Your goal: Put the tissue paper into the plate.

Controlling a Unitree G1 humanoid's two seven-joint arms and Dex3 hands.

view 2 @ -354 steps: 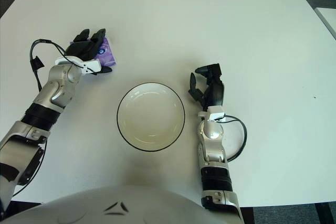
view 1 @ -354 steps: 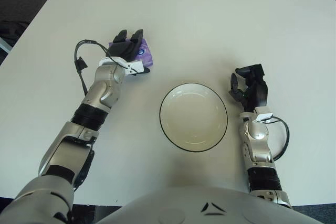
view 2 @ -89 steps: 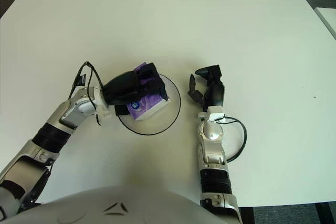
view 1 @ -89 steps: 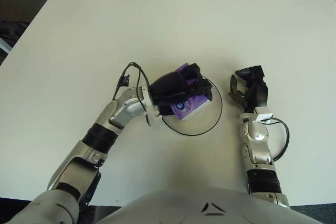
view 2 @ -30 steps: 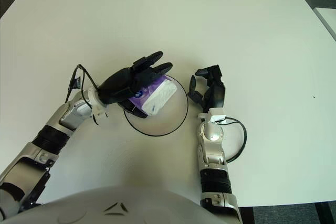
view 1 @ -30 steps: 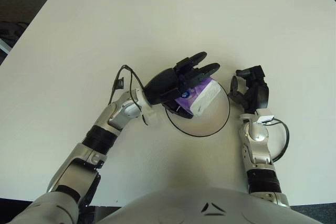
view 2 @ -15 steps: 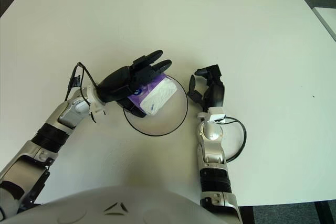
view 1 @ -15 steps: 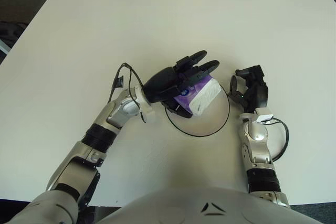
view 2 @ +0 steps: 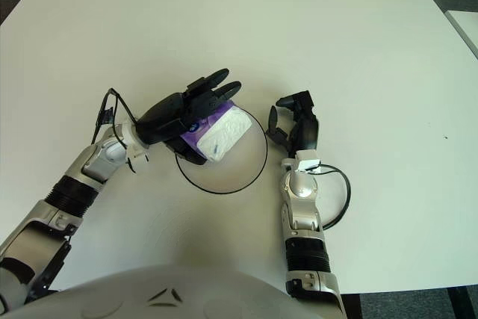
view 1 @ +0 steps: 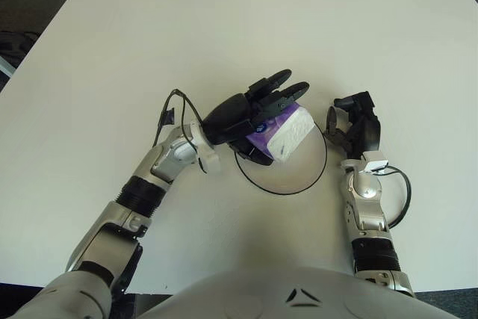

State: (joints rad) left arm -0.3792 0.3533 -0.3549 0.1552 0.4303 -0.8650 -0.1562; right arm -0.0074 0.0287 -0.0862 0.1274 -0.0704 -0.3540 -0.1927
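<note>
- Plate (view 1: 293, 179): round, pale, with a thin dark rim, flat on the white bench (view 1: 89, 57), near the bench's middle.
- Tissue pack (view 1: 287, 134): purple and white, tilted over the plate's far-left part, white face turned up and toward the right; whether its lower edge touches the plate cannot be told.
- Left hand (view 1: 250, 113): over the plate's far-left rim, reaching in from the plate's left; black fingers (view 1: 278, 78) stretched out and spread above the pack, thumb underneath, the pack loosely cradled against the palm rather than clenched.
- Left forearm: silver, running down and left from the plate, with a black cable (view 1: 173, 106) looped beside the wrist.
- Right hand (view 1: 357, 121): just beside the plate's right rim, apart from it, black fingers curled inward, grasping nothing.
- Right forearm: straight back from the plate's right side toward the near bench edge, a black cable (view 1: 402, 198) looping at its right.
</note>
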